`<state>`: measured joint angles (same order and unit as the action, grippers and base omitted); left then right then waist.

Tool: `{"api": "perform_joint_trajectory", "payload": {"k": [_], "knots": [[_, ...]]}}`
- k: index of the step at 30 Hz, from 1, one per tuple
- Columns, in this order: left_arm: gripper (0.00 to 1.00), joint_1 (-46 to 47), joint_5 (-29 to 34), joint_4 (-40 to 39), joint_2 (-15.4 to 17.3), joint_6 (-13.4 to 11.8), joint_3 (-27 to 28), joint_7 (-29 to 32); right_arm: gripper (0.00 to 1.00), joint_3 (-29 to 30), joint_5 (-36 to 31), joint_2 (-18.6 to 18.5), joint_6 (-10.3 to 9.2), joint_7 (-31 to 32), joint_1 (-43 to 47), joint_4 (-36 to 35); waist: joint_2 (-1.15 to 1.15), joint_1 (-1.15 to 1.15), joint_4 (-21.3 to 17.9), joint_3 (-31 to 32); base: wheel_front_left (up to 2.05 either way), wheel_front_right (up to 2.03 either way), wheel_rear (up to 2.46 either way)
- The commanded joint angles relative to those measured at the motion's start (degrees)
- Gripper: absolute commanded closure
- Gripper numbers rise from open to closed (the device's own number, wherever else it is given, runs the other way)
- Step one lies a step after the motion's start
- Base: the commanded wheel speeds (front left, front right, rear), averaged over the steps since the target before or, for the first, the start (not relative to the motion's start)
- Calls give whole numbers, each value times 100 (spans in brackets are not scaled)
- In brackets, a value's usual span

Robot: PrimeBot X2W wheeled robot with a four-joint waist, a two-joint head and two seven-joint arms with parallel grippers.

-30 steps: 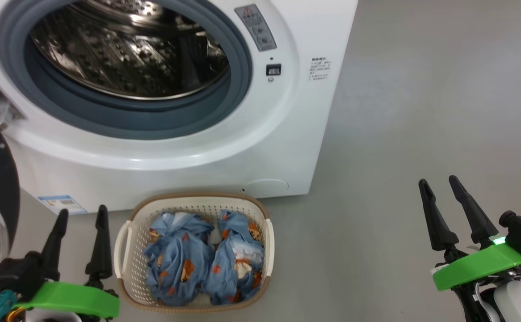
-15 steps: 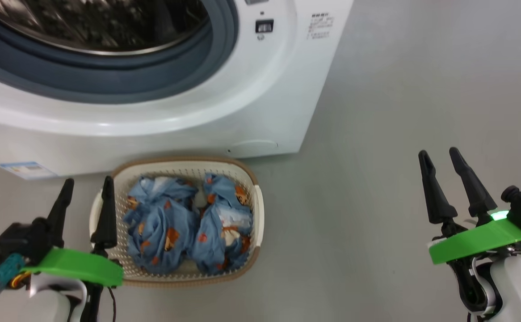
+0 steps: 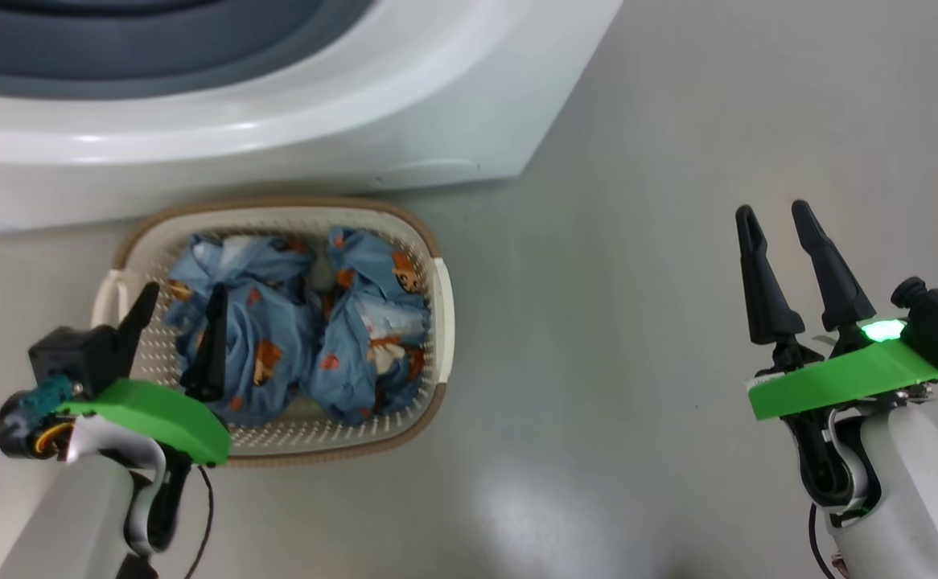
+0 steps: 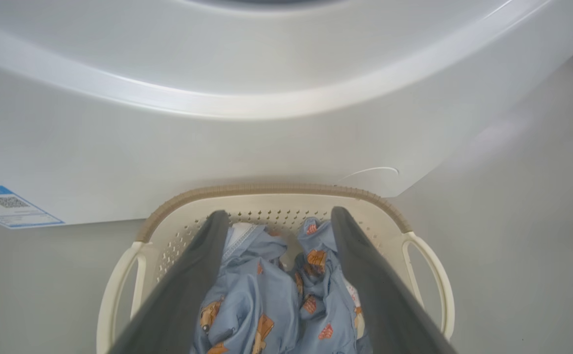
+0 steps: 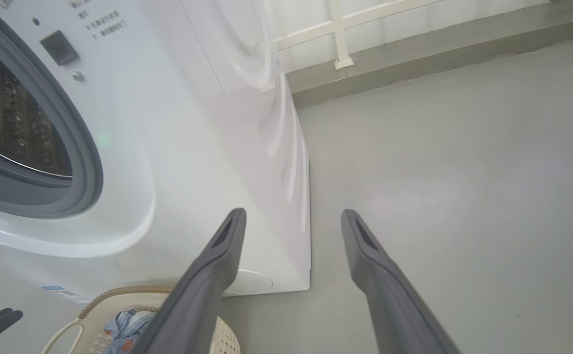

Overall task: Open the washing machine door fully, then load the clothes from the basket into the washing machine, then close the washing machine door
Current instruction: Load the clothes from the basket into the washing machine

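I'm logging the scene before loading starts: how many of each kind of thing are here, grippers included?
washing machine: 1
basket: 1
clothes: 2 blue printed garments, both in the basket
grippers: 2, the left gripper and the right gripper, both open
Total: 6

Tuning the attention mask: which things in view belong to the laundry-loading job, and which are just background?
Job:
washing machine
basket in front of it
clothes in the basket
left gripper, open over the basket
right gripper, open, off to the side

Just there:
blue label on the machine
white railing by the wall
floor
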<state>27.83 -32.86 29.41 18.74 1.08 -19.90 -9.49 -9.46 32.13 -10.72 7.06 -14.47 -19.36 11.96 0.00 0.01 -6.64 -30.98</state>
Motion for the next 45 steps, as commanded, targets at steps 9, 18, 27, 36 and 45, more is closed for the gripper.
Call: {"api": "perform_joint_trajectory", "payload": {"k": [9, 18, 27, 36, 45], "knots": [[0, 787, 98, 1284, 160, 178, -21, 259, 0, -168, -25, 161, 43, -53, -224, -41, 0, -1, -292, -865, 0, 0, 0], [0, 1388, 260, 2251, 134, 183, -271, 657, 0, -222, -19, 302, 43, -53, -369, -82, 0, -1, -478, -1208, 0, 0, 0], [0, 1957, 379, 3082, 209, -46, -353, 837, 0, -282, -8, 445, 43, -53, -512, -145, 0, -1, -707, -1536, 0, 0, 0], [0, 2498, 529, 3635, 276, -201, -495, 968, 0, -355, 18, 574, 43, -53, -609, -193, 0, -1, -920, -1821, 0, 0, 0], [0, 3038, 709, 4163, 334, -537, -692, 1462, 0, -434, 45, 691, 43, -53, -658, -255, 0, -1, -1188, -2078, 0, 0, 0]]}}
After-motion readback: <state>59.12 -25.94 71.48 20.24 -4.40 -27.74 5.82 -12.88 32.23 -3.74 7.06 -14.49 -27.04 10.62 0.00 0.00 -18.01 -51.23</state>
